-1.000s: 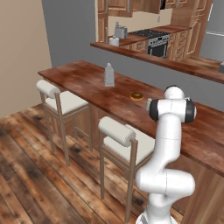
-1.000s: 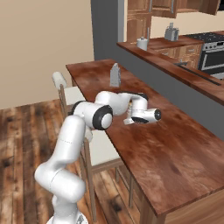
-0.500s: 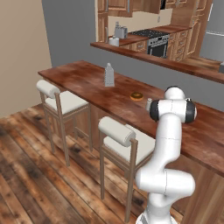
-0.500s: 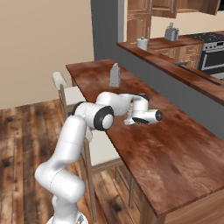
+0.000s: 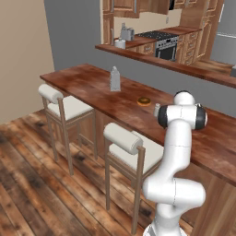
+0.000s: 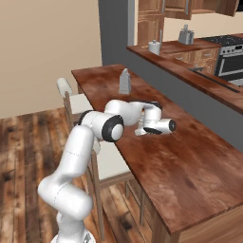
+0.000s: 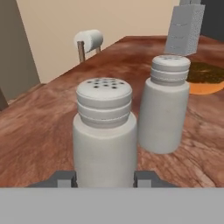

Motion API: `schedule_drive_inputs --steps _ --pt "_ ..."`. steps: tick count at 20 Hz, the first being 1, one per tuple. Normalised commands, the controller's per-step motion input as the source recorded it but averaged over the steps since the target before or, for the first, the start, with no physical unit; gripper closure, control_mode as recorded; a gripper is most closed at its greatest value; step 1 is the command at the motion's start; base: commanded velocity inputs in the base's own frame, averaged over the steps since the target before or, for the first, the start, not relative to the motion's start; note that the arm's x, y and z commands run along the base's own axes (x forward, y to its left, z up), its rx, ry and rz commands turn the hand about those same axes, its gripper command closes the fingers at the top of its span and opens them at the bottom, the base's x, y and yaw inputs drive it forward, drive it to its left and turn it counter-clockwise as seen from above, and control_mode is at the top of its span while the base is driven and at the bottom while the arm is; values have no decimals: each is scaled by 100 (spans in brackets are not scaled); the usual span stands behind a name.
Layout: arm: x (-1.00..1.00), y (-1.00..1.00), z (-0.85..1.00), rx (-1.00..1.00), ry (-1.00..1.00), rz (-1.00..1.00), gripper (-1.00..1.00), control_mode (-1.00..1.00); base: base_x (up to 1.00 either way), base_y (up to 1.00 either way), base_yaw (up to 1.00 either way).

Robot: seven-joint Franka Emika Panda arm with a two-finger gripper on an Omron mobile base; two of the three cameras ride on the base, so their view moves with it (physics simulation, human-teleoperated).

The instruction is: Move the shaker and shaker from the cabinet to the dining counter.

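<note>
End effector (image 7: 105,178) is pinching the near shaker (image 7: 105,131) upright on the table (image 7: 39,131), just beside the far shaker (image 7: 165,105); releasing straight, without tipping either, seems best.

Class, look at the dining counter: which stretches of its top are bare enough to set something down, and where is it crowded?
The dining counter is bare from the end effector towards its near end, and again beyond the box grater. It is crowded around the two shakers and the donut.
</note>
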Motion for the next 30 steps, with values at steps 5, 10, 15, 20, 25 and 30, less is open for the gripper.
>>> schedule_drive_inputs --steps 5,10,15,20,25,30 --pt "0 0 -9 0 -2 0 -100 -100 0 0 0" --pt "0 0 -15 0 -4 0 -100 -100 0 0 0" --pt "0 -6 -9 0 0 0 -100 -100 0 0 0" --pt "0 -10 -5 0 0 0 -100 -100 0 0 0" --pt "0 -23 2 0 0 0 -100 -100 0 0 0" --pt "-20 -16 15 0 0 -3 -100 -100 0 0 0"
